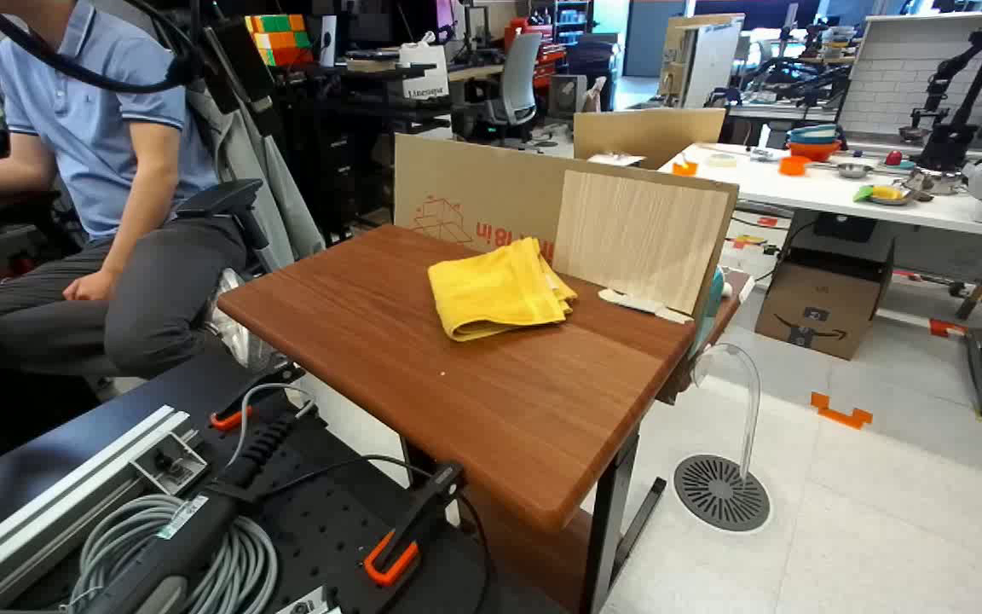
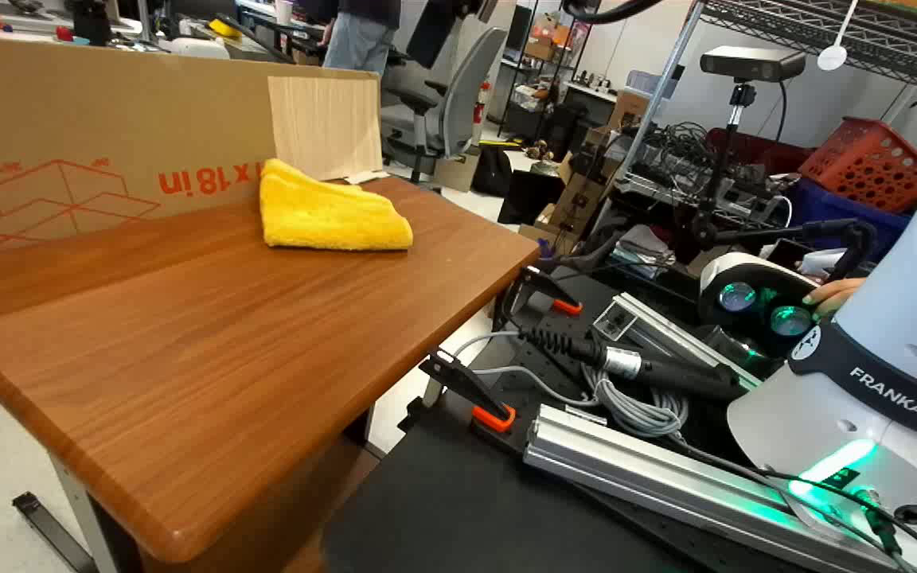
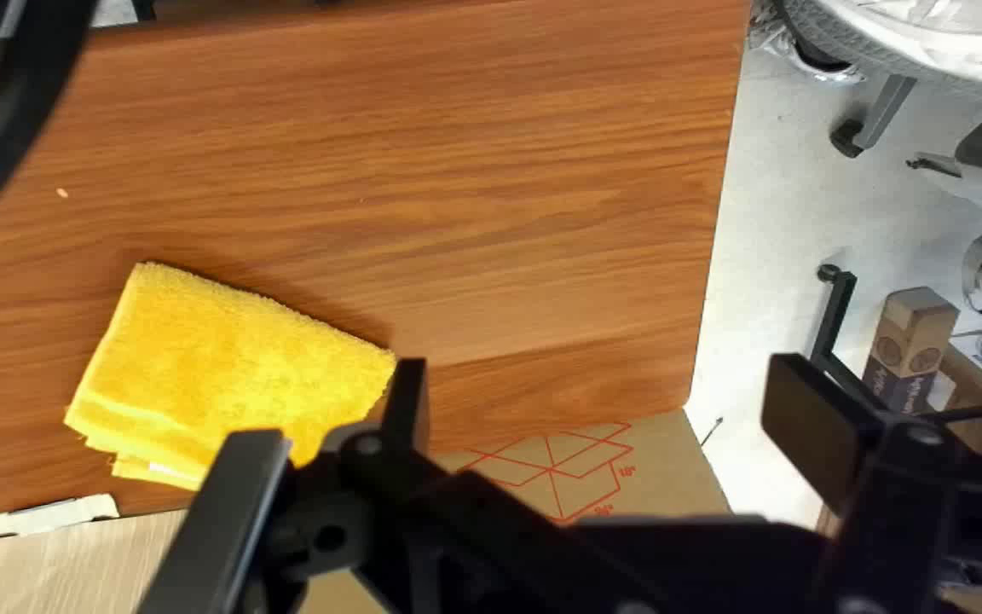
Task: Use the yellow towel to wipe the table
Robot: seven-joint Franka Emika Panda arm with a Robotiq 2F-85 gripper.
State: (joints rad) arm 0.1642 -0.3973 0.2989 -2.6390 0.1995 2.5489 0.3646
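- Claw (image 3: 606, 418): fingers spread wide, nothing gripped. Visible in all three views; height above the table cannot be read.
- Yellow towel (image 1: 499, 290): folded in layers, resting on the table toward the cardboard side. In the wrist view one finger hides part of it; bare wood borders its far edge there.
- Table (image 1: 508, 392): brown wood-grain top. One pale speck (image 3: 62, 193) lies near the towel.
- Cardboard panel (image 2: 108, 111): stands along the table edge behind the towel, with a light wood-grain sheet (image 1: 640, 234) set against its face.
- Arm base (image 2: 833, 414): stands on the black bench (image 2: 442, 509) alongside the table.
- Step in hand (judged): approach to the towel, grasp not yet made; wiping not begun.
- Next move (judged): align the claw over the towel, lower until the fingers straddle a folded edge, close, verify the hold, then draw the cloth across the top under light pressure. Keep fingertips clear of the panel.
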